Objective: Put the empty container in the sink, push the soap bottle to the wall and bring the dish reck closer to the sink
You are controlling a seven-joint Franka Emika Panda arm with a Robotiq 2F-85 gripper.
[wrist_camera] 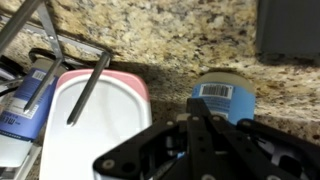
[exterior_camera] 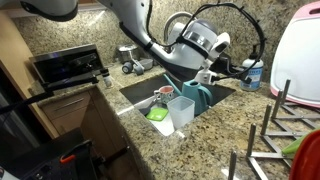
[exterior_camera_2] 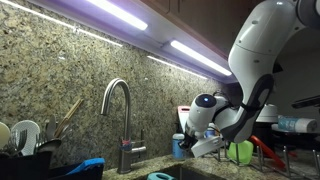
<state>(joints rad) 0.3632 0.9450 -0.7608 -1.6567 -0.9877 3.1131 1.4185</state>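
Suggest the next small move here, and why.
Probably ease the pincer forward to nudge the blue soap bottle. In the wrist view the bottle stands just ahead of the pincer tips, slightly to one side, with the granite wall beyond it.

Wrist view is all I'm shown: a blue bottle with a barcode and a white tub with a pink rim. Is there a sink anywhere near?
Observer: Yes. In an exterior view the sink is set into the counter, and your blue bottle stands past its far corner.
Operator: Anything in it?
Observer: A teal jug, with a clear container next to it at the near edge.
Operator: And those wires on my left?
Observer: They look like part of a dish rack that stands on the counter, apart from the sink.
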